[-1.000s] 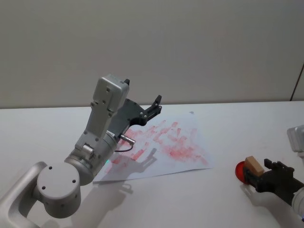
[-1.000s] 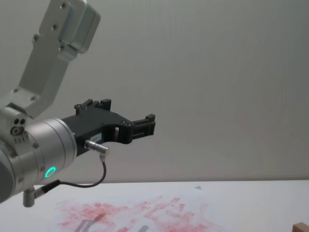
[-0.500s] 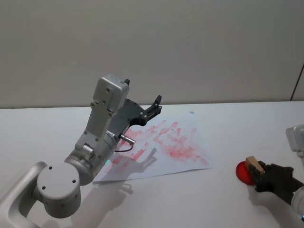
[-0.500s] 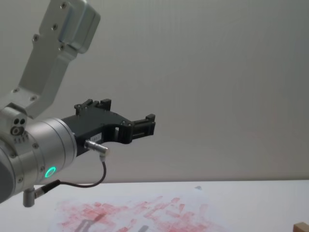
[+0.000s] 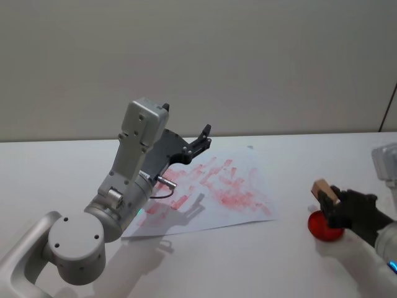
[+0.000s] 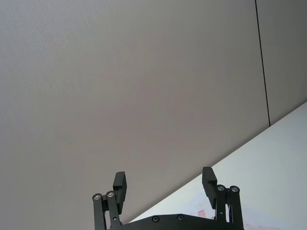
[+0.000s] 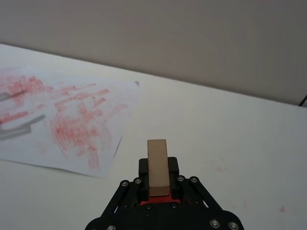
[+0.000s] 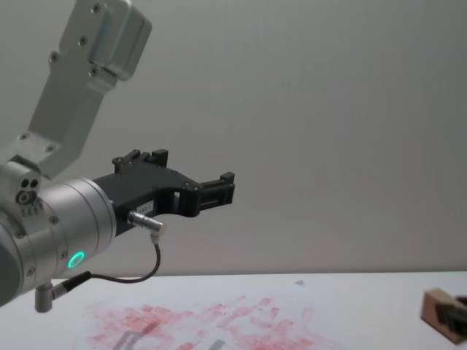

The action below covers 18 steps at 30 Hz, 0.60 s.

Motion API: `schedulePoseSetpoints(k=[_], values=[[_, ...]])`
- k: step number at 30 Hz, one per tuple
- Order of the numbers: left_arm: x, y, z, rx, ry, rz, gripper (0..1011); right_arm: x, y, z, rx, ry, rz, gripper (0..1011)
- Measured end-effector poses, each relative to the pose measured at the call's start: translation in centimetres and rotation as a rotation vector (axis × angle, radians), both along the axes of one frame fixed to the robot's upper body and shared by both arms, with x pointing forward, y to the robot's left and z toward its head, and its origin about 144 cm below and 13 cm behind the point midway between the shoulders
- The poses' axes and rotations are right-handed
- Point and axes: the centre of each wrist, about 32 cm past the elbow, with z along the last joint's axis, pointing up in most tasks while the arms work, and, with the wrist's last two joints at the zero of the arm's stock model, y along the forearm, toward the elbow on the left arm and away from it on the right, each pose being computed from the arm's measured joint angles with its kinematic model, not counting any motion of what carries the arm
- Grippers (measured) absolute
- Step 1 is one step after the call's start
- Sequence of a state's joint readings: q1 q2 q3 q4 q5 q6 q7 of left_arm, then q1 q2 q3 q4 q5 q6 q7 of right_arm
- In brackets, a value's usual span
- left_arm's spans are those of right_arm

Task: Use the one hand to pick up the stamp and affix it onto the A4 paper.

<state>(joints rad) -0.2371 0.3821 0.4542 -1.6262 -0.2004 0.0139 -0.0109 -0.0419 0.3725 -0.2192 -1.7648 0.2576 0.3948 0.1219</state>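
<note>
The stamp (image 5: pixel 322 188), a pale wooden block, sits pinched between the closed fingers of the right gripper (image 5: pixel 332 202) on the right side of the white table (image 5: pixel 260 261). In the head view it is tilted, its top leaning toward 11 o'clock. At 6 o'clock from it lies a round red ink pad (image 5: pixel 324 228), partly covered by the gripper's black body. The A4 paper (image 5: pixel 245 180), smeared with red prints, lies at 9 o'clock from the stamp, well apart from it. The right arm reaches in from 4 o'clock, a blue light showing at its wrist. The left gripper (image 5: pixel 203 138) hangs raised by the paper's far side, pointing to 1 o'clock, its fingers spread wide and holding nothing.
</note>
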Motion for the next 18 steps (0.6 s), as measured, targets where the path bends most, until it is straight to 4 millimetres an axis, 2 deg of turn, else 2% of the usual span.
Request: schedulePoseSetpoints(k=[6, 10, 18], values=[[0.0, 0.0, 0.0, 0.000, 0.000, 0.000, 1001, 1.3, 0.7, 0.9, 0.019, -0.068, 0.042, 214], [0.0, 0.0, 0.0, 0.000, 0.000, 0.000, 1001, 2.9, 1.6, 1.7, 0.047, -0.121, 0.097, 216], [0.0, 0.0, 0.0, 0.000, 0.000, 0.000, 1001, 5.7, 3.0, 1.8, 0.089, -0.135, 0.176, 216]])
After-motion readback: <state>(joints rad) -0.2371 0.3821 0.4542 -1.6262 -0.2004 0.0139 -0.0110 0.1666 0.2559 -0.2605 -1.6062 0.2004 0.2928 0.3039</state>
